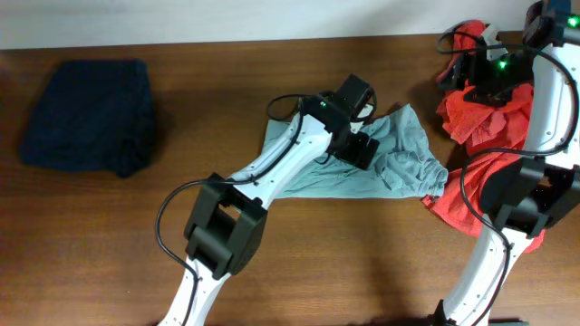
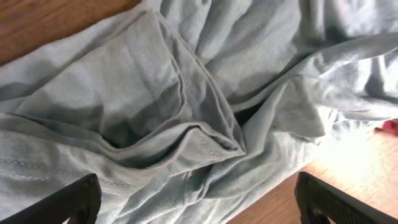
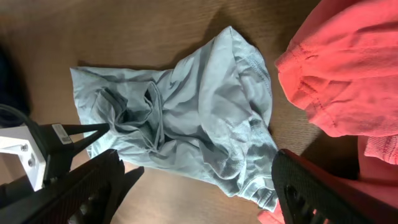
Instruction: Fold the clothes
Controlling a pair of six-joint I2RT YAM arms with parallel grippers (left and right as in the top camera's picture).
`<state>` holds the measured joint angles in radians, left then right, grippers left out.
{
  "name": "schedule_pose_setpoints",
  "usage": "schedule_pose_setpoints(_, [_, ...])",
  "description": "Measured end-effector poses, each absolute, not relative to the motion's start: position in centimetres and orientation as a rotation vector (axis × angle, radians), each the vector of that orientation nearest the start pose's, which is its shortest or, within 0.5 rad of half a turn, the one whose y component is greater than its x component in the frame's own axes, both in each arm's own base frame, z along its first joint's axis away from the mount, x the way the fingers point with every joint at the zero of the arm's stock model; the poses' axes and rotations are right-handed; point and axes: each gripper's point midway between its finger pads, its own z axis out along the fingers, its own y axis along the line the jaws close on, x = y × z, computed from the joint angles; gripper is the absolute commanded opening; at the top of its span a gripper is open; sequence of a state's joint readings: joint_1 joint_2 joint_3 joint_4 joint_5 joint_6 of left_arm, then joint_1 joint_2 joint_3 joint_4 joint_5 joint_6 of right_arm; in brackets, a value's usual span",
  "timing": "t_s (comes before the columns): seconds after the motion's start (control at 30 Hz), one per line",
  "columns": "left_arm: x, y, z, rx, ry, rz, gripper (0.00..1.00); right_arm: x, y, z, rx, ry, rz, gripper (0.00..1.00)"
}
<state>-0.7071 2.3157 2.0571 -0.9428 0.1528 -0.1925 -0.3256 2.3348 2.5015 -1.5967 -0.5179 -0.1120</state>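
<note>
The pale blue-grey T-shirt (image 1: pixel 399 158) lies crumpled on the desk (image 1: pixel 109 235), right of centre, its right end touching the orange-red shirt (image 1: pixel 485 113) heaped by the right edge. The left fingers (image 2: pixel 68 202) hang over its folds, spread wide and holding nothing. The right fingers (image 3: pixel 317 193), over the red heap, are also wide apart and empty. A dark navy garment (image 1: pixel 91 113) sits near the far left corner.

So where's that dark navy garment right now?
Overhead, the dark navy garment lies far to the robot's left, well apart from the pale blue-grey T-shirt in the middle.
</note>
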Motion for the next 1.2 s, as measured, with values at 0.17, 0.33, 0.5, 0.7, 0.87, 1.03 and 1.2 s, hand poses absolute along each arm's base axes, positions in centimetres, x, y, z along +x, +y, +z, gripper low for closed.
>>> schedule_pose_setpoints(0.17, [39.8,-37.3,10.2,0.756,2.715,-0.439,0.99,46.8,-6.8,18.3,0.248,2.804,0.685,0.80])
schedule_pose_setpoints(0.33, [42.2,-36.2,14.4,0.750,2.631,-0.440,0.99,46.8,-6.8,18.3,0.247,2.804,0.685,0.79])
schedule_pose_setpoints(0.5, [44.3,-31.6,13.8,0.790,2.654,-0.357,0.77,46.8,-6.8,18.3,0.248,2.804,0.685,0.80])
schedule_pose_setpoints(0.7, [46.0,-27.2,10.7,0.854,2.717,-0.276,0.50,46.8,-6.8,18.3,0.247,2.805,0.684,0.80])
schedule_pose_setpoints(0.87, [45.6,-27.5,7.7,0.985,2.733,-0.317,0.51,46.8,-6.8,18.3,0.247,2.805,0.684,0.80])
schedule_pose_setpoints(1.03, [44.9,-28.6,7.5,1.119,2.679,-0.382,0.55,46.8,-6.8,18.3,0.247,2.804,0.684,0.79])
schedule_pose_setpoints(1.2, [44.6,-29.0,7.4,1.181,2.651,-0.413,0.55,46.8,-6.9,18.2,0.247,2.806,0.679,0.79])
